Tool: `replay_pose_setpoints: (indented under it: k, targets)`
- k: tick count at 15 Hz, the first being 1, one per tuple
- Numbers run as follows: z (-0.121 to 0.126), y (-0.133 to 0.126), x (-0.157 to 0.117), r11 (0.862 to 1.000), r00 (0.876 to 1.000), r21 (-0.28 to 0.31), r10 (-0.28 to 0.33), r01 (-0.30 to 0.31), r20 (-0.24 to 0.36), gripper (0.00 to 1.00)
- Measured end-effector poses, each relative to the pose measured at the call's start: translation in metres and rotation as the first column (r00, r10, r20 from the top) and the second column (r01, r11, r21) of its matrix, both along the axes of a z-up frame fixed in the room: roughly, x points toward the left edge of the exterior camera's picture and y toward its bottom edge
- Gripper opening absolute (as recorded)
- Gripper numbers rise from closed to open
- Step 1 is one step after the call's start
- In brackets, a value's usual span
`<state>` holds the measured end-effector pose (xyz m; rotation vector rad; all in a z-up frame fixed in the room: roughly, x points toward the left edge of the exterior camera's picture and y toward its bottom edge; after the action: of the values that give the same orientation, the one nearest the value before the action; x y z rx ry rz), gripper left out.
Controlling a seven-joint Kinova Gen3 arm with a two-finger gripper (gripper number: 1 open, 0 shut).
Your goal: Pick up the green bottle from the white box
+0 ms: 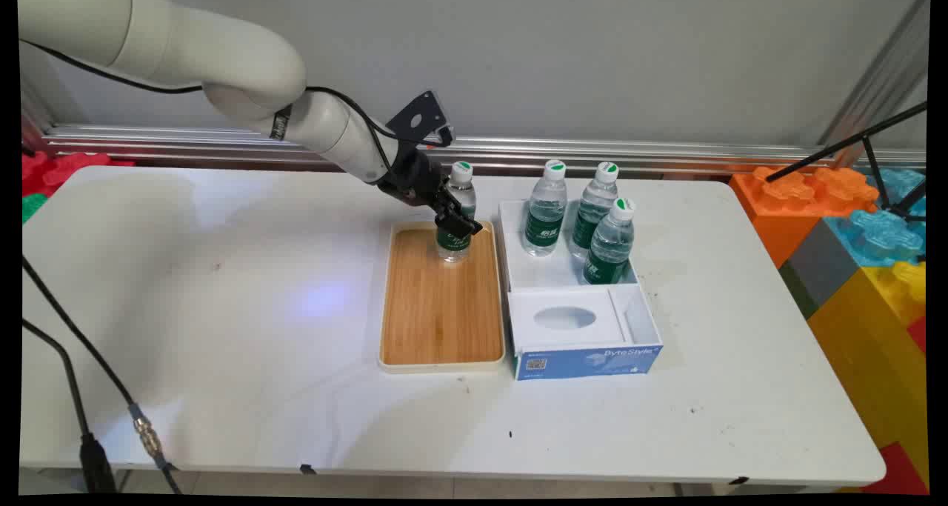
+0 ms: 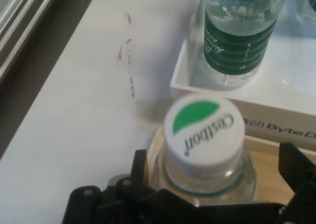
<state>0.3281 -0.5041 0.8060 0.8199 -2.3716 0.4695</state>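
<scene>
Surface point(image 1: 222, 387): white; bare at its near edge.
Box point(image 1: 585, 358): white-and-blue carton just right of the tray; near part holds an insert with an oval cut-out.
Tray point(image 1: 437, 321): wooden, pale rim; near part bare.
Tray bottle point(image 1: 457, 213): upright at the tray's far end, base on the wood.
End effector point(image 1: 453, 221): open around the tray bottle's green label, one finger point(image 2: 296, 167) each side below the cap.
Handling: judged, keep the bottle vertical and the squeeze gentle; thin plastic dents.
Arm pose: reaches in from upper left, wrist slanting down-right.
Other bottles point(image 1: 546, 210): three standing in the box's far compartment.
</scene>
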Motion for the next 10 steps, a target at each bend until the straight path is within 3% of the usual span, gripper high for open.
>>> replay_pose_setpoints:
  k: [4, 10]
  targets:
    - [0.008, 0.005, -0.003, 1.000, 1.000, 0.005, -0.006, 0.006, 0.007, 1.00]
    - [0.055, 0.017, -0.023, 0.999, 0.998, -0.006, 0.034, -0.034, 0.048, 1.00]
